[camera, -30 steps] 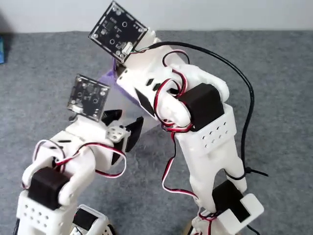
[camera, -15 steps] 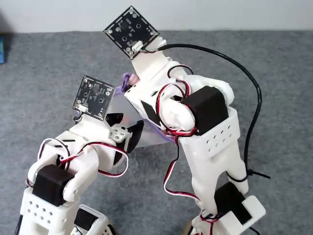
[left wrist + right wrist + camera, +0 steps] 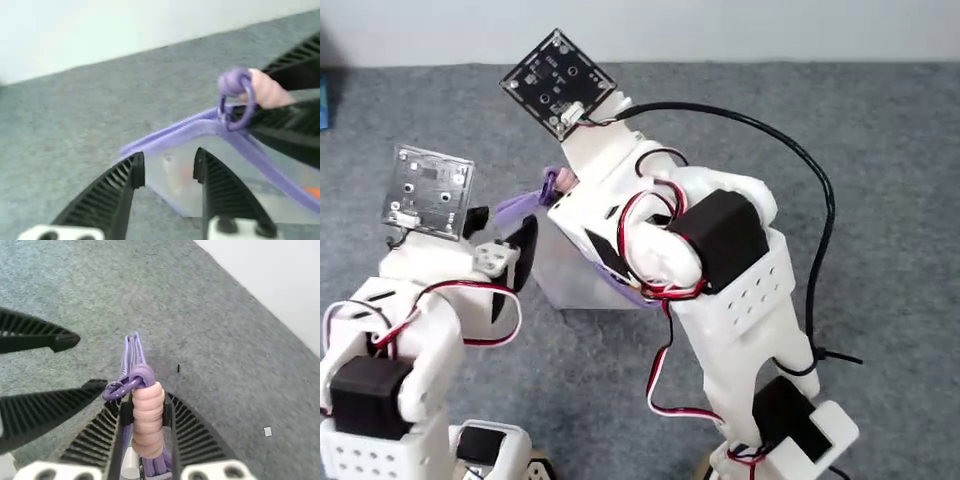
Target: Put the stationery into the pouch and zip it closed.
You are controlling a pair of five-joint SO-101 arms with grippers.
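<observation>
Table grey, felt-like, pale wall behind. Far left in the high view: left arm, white with red and white wires, camera board on its wrist. Left end effector has its black ribbed fingers apart, nothing gripped. The near corner of the pouch sits in the gap between them; touching or not, can't tell.

Next over, the pouch: translucent, frosted, purple zipper tape along its upper edge, lower edge hanging clear of the table, between the two arms. A pinkish blur and an orange bit show through its wall, too vague to name. Purple ring sits partway along the tape and joins it to a pink zipper pull.

Right end effector is clamped on that pink zipper pull, one black finger on each side. Right arm bends over the pouch from the right and covers part of it in the high view. Black cable loops from the right wrist camera board down the right side toward the arm's base. Small pale scrap lies on the table, well apart from the pouch.
</observation>
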